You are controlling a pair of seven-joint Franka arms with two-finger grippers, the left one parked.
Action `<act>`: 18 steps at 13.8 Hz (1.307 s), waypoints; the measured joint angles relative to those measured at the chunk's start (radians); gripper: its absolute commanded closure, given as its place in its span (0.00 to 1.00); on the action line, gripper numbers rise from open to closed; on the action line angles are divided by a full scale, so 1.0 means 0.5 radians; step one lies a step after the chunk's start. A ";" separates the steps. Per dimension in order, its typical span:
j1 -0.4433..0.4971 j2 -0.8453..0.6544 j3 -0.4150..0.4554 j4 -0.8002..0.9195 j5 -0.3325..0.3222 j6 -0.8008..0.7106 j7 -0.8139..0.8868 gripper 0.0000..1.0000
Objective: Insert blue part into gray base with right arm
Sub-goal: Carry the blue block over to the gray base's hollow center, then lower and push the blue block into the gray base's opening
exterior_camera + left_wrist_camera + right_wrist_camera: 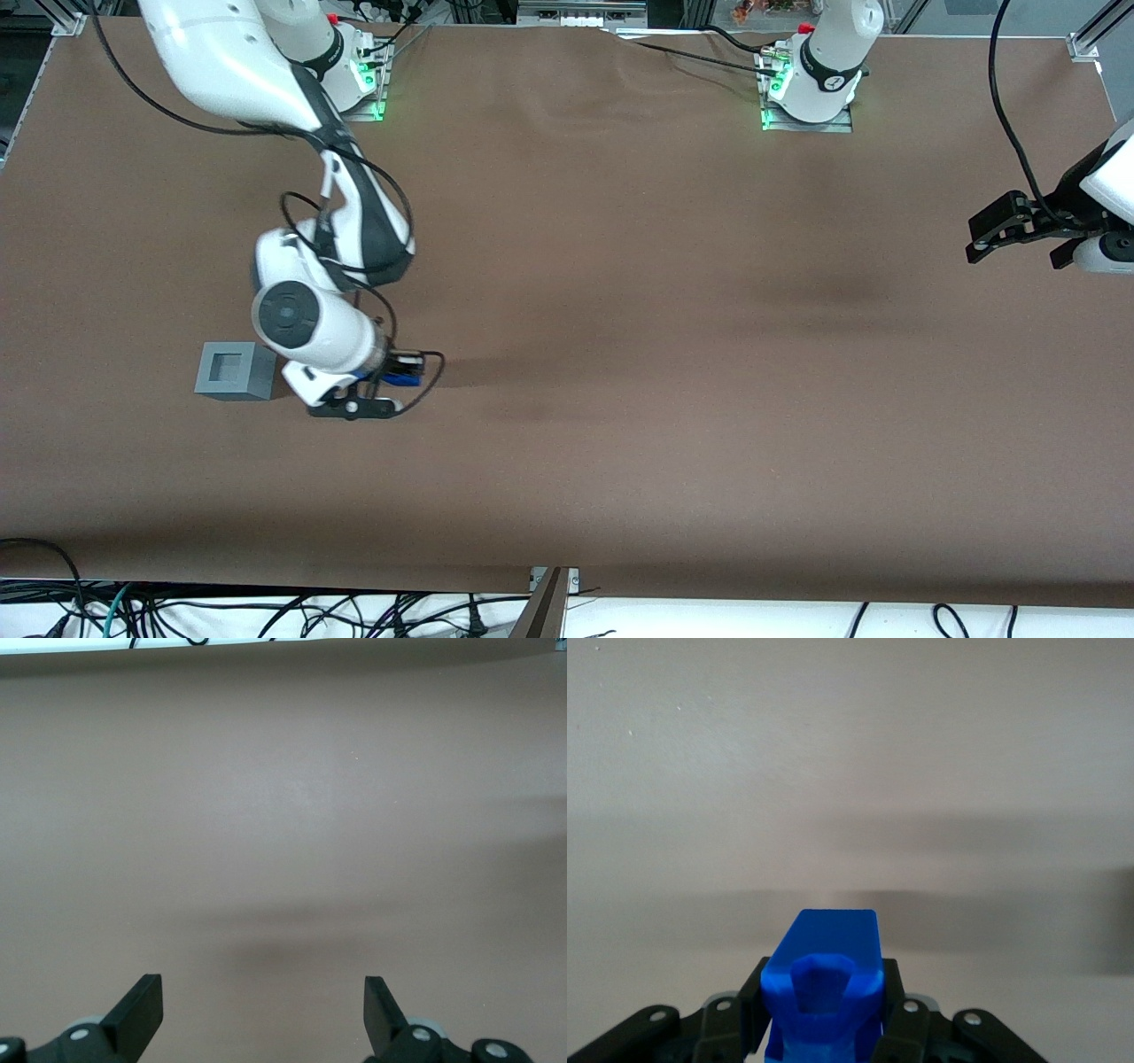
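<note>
The bright-blue part sits clamped between the two black fingers of my right arm's gripper, which is shut on it. In the front view a sliver of the blue part shows under the silver wrist, with the gripper well above the brown table. The gray base, a light-gray cube with a square recess in its top, stands on the table beside the wrist, toward the working arm's end. The base does not show in the right wrist view, which holds only bare table past the part.
A brown cloth covers the table. The working arm's black cable loops out beside the gripper. Two arm bases with green lights stand at the table edge farthest from the front camera.
</note>
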 measured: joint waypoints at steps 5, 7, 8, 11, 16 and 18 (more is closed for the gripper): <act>-0.224 -0.188 -0.248 -0.012 -0.001 -0.319 -0.832 0.97; -0.273 -0.179 -0.323 -0.036 0.000 -0.318 -1.047 0.97; -0.307 -0.169 -0.335 -0.041 0.000 -0.316 -1.145 0.97; -0.425 -0.142 -0.341 -0.051 0.001 -0.304 -1.400 0.97; -0.502 -0.085 -0.341 -0.056 0.049 -0.187 -1.465 0.97; -0.532 -0.028 -0.342 -0.057 0.110 -0.144 -1.409 0.97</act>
